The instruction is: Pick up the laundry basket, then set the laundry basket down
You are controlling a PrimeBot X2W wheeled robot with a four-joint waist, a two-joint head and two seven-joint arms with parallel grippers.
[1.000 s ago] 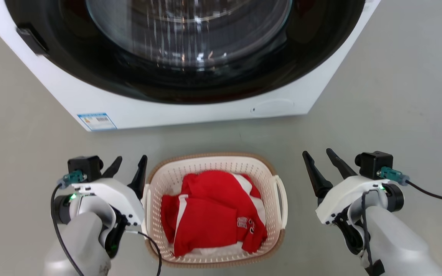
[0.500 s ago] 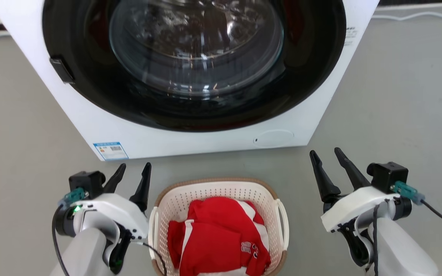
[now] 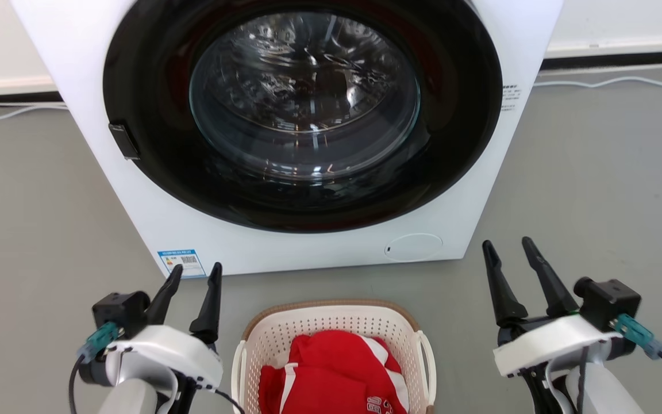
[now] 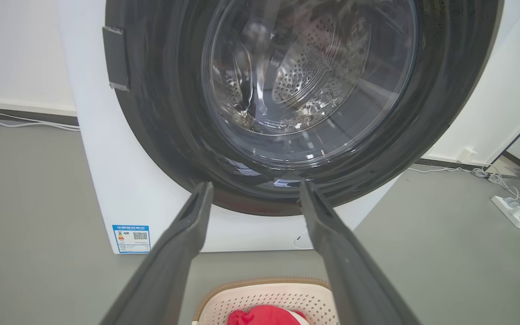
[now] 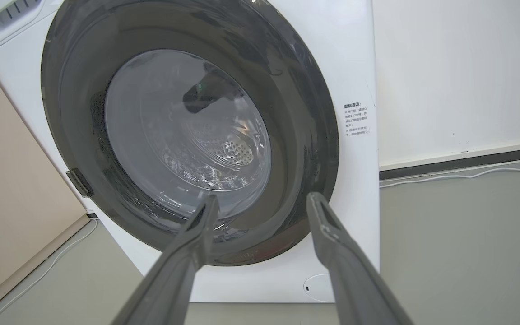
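Grey floor (image 3: 32,230) holds the laundry basket (image 3: 285,336) between left pincer (image 3: 196,268), nearer, and right pincer (image 3: 507,242). Both stand spread, empty.

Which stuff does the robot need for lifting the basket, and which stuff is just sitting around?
For the job: laundry basket, left gripper, right gripper, both with fingers open.
Just around: washing machine, red clothes inside the basket, power strip on the floor.

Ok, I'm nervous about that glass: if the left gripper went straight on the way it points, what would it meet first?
Probably the washing machine, at the dark lower rim of its door, not the glass. The left gripper is open; the laundry basket sits below its line. Depth is unclear.
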